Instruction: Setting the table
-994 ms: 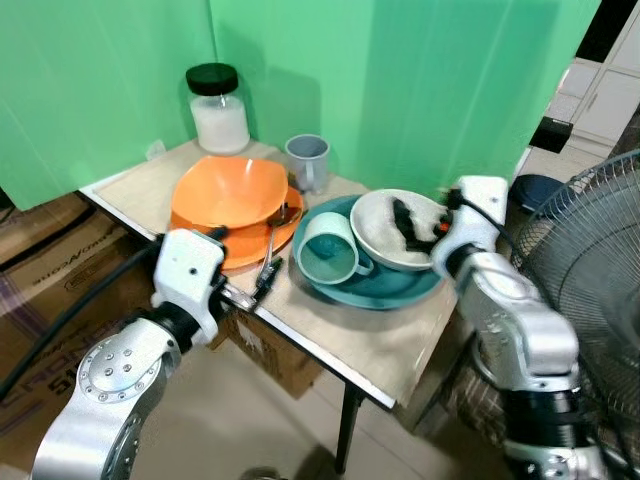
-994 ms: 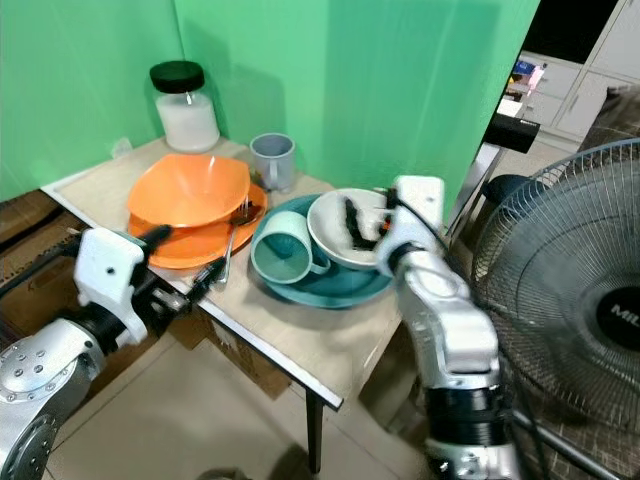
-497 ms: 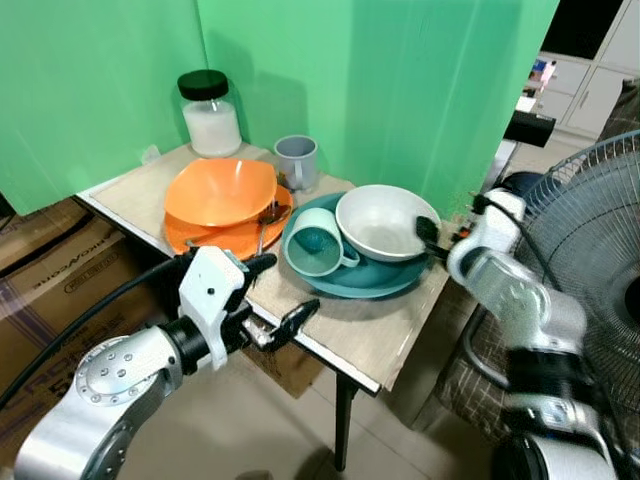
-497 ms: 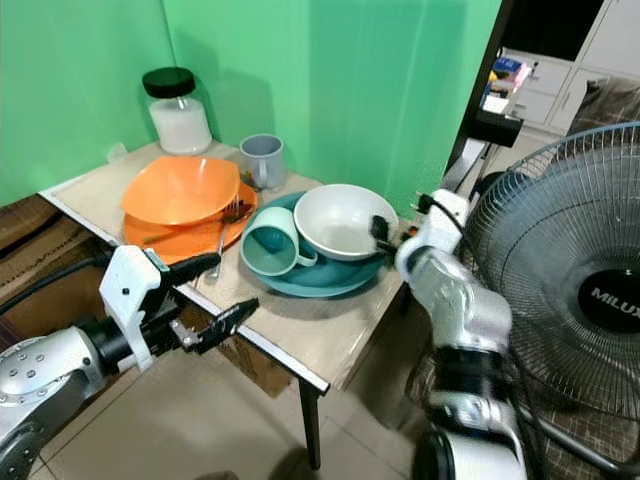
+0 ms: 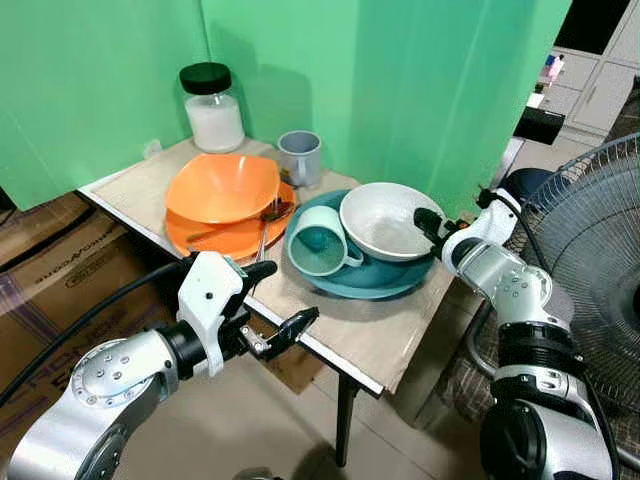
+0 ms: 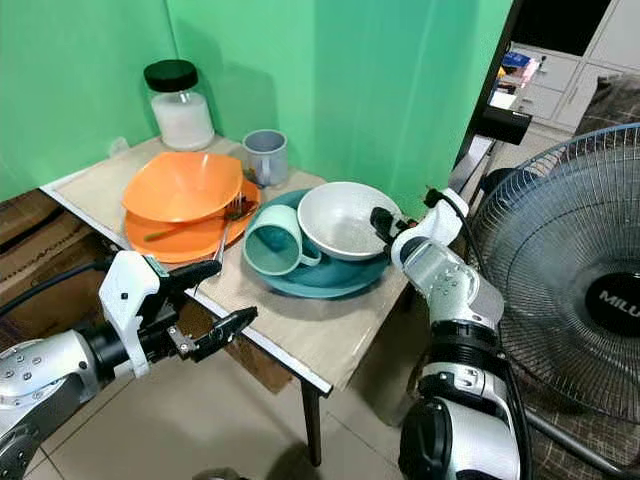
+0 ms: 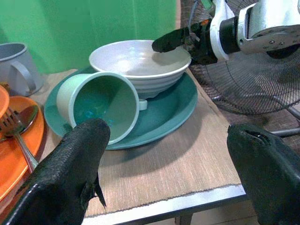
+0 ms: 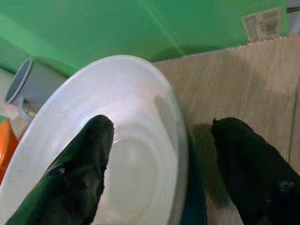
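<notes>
On the teal plate (image 5: pixel 375 280), the white bowl (image 5: pixel 385 220) sits beside a tipped mint mug (image 5: pixel 320 243); right tool (image 8: pixel 159 176) straddles its rim, fingers wide. Left tool (image 5: pixel 275 300) hangs wide off the table (image 5: pixel 380 335) edge.

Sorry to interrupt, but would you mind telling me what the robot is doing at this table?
It is setting the table. The right gripper is open, its fingers straddling the rim of the white bowl, which sits on the teal plate beside a tipped teal mug. The left gripper hangs open off the table's front edge, holding nothing. An orange bowl sits on an orange plate nearby.
</notes>
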Motion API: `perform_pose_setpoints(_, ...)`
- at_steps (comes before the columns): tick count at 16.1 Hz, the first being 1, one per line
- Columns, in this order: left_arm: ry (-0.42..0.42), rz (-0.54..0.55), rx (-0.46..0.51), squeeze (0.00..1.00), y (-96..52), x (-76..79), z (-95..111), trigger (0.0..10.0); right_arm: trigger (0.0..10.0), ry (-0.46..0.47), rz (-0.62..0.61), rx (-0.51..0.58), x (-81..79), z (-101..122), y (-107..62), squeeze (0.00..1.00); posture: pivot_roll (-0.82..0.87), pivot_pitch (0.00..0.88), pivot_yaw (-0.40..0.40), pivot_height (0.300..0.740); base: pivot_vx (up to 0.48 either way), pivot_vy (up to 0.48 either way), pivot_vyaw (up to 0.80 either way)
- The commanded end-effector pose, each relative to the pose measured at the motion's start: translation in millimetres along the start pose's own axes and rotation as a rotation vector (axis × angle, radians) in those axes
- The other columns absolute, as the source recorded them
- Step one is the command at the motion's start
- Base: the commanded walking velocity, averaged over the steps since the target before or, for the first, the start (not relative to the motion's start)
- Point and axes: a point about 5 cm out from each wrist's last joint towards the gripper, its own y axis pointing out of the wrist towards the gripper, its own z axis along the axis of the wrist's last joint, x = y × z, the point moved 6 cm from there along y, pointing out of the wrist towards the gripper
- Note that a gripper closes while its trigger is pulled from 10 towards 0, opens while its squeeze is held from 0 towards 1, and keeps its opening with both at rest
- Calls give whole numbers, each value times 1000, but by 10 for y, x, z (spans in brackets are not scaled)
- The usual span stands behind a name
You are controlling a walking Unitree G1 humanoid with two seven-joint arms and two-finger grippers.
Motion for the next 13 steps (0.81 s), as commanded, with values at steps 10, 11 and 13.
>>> perform_pose_setpoints(10,-25,-73,-23,0,-26,138,13,10000,0,35,-8,15,-5,70,29,0,125,0,16,740,0,0,0)
perform_pose_setpoints(11,-25,-73,-23,0,-26,137,15,10000,0,35,-9,16,-3,74,29,0,125,0,16,740,0,0,0)
perform_pose_setpoints(13,-27,-73,-25,0,-29,136,18,10000,0,34,-8,18,-3,79,31,0,124,0,16,740,0,0,0)
